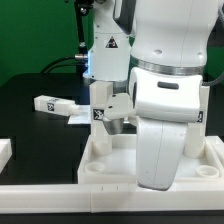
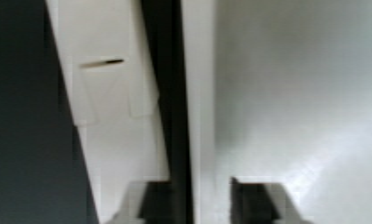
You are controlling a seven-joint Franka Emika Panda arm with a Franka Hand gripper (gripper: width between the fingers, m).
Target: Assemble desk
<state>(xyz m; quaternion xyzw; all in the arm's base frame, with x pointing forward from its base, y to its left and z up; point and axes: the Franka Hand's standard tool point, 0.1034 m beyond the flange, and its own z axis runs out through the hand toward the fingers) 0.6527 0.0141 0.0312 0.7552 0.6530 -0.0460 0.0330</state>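
Hovering over the tabletop, right of centre in the exterior view, the gripper sits just beside an upright white leg. Its jaws are slightly parted, not clamped on that leg. A second leg lies on the black table, well apart from the gripper. Both legs carry black-and-white tags, their patterns too small to read. A triangular sign marks the arm.
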